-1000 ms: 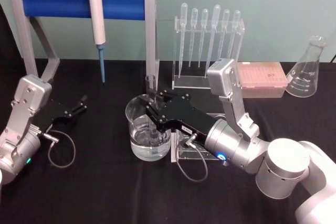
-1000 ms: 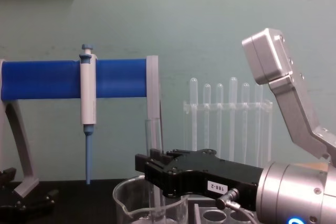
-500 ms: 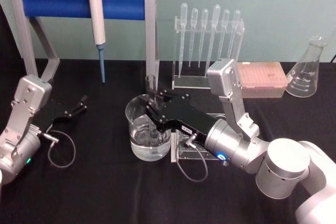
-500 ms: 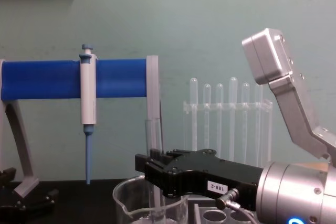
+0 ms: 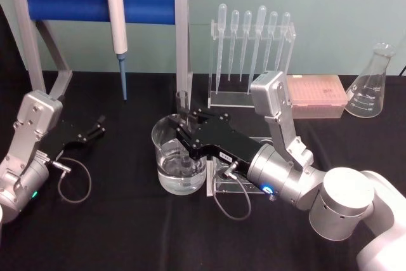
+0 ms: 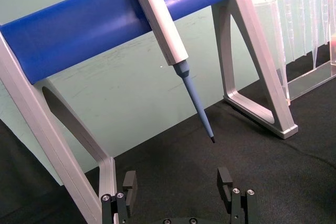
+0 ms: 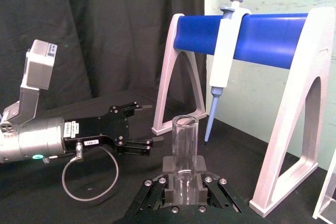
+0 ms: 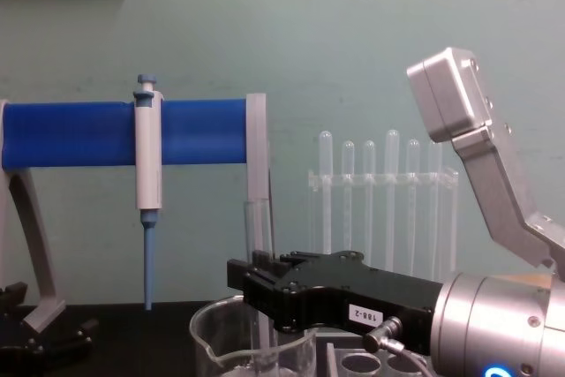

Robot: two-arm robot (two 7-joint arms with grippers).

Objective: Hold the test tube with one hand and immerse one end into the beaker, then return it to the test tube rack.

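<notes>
Currently the right tool [image 5: 184, 130] is clamped on the test tube [image 5: 183, 102]. The tube stands upright between its fingers, lower end in the beaker [image 5: 161, 157] directly beneath the tool. The left tool [image 5: 97, 126] sits well apart from it, fingers spread, holding nothing.

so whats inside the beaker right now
Clear liquid fills the beaker's lower part, and the test tube stands upright with its bottom end dipped in it, held by the right end effector. The end effector covers the tube's middle stretch.
</notes>
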